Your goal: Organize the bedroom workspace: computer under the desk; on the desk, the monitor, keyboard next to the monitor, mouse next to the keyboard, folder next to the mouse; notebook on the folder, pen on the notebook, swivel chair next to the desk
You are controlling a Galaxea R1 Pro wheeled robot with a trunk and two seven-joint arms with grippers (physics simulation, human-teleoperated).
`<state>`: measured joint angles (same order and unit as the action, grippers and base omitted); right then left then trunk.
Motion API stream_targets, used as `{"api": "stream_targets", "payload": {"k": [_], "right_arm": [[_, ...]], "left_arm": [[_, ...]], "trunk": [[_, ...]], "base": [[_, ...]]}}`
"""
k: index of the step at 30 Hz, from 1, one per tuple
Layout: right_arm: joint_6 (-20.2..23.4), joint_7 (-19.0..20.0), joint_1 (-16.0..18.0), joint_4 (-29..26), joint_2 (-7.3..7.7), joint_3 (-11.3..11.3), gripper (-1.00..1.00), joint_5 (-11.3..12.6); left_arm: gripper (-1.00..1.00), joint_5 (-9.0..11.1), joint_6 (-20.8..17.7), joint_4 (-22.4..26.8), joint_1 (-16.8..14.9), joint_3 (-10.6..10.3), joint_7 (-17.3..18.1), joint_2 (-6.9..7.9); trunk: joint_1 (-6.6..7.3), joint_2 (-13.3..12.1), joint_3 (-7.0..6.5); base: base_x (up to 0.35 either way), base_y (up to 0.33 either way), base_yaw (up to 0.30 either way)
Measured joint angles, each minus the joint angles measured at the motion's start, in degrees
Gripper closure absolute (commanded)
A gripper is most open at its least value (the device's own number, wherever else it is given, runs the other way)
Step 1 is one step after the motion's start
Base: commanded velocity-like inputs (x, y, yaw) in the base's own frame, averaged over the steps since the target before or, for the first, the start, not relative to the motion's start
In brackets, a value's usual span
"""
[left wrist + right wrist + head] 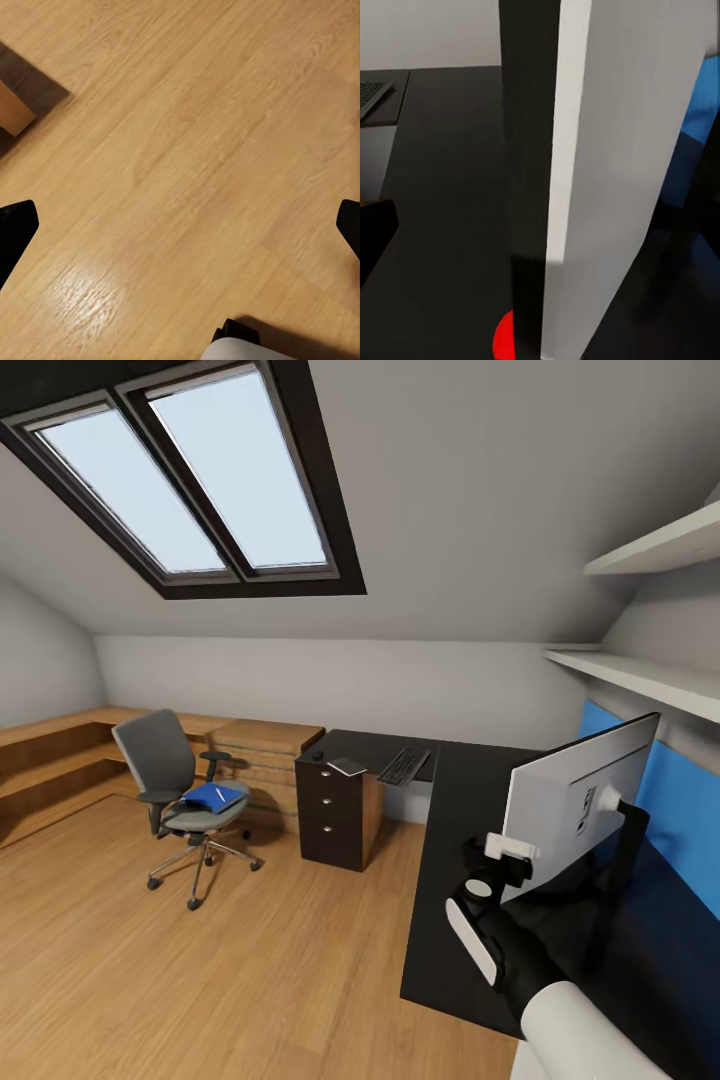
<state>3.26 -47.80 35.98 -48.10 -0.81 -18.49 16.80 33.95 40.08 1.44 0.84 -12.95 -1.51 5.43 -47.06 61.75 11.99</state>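
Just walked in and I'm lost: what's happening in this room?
The robot is tidying a bedroom workspace. Its right tool is at the edge of the monitor standing on the desk; whether it grips is unclear. The left tool hangs open over the floor. The keyboard is on the desk, and the folder lies on the swivel chair, which stands apart from the desk.

A swivel chair [185, 800] stands on the floor [200, 980] left of the desk [455, 840], well apart from it, with a folder [214, 797] lying on its seat. A keyboard [405, 765] lies on the desk's far wing, above the drawer unit [335, 815]. The monitor [580, 805] stands on the near wing, before the wall panel [675, 810], below two shelves [650, 610].
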Motion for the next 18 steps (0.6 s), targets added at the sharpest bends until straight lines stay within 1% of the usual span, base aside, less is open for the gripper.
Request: {"api": "stream_targets", "payload": {"k": [6, 8, 11, 18], "right_arm": [[-0.09, 0.05, 0.0, 0.0, 0.17, 0.53, -1.0, 0.02], [-0.12, 0.07, 0.0, 0.0, 0.5, 0.59, -1.0, 0.14], [-0.09, 0.09, 0.0, -0.01, 1.09, 0.65, -1.0, 0.35], [-0.14, 0.17, 0.0, 0.0, 1.19, 0.54, -1.0, 0.33]], "left_arm": [[-1.0, -0.03, -0.05, 0.0, 0.03, -0.01, 0.0, 0.0], [-1.0, -0.01, -0.06, 0.0, 0.02, -0.01, 0.0, 0.0], [-1.0, -0.05, -0.06, 0.0, 0.01, -0.01, 0.0, 0.0], [-1.0, -0.04, -0.07, 0.0, 0.01, -0.01, 0.0, -0.01]], "trunk": [[0.0, 0.0, 0.0], [0.0, 0.0, 0.0], [0.02, 0.01, 0.0], [0.01, 0.0, 0.0]], "base": [[0.0, 0.0, 0.0], [0.013, 0.0, 0.0], [0.115, 0.0, 0.0], [0.055, 0.0, 0.0]]}}
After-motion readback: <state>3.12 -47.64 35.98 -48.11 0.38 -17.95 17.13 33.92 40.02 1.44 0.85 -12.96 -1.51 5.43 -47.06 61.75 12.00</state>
